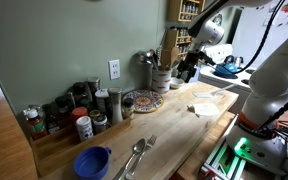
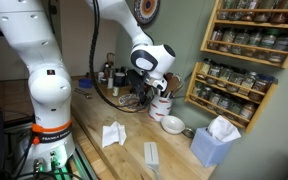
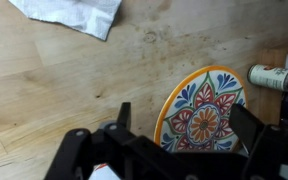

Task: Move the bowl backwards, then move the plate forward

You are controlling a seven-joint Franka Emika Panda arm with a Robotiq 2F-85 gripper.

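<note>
Beneath the gripper [image 3: 181, 118], hanging wide open and holding nothing, the plate [image 3: 206, 120] is lying flat on the bench [image 3: 54, 90], the bowl [image 2: 172, 124] sitting near. A finger descending onto the rim could be tipping the plate against the bottle [image 3: 272, 77] just beside it.

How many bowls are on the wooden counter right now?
2. The blue bowl sits in the foreground of an exterior view, beside the cutlery; the white bowl sits beside the utensil crock. More may be hidden.
</note>
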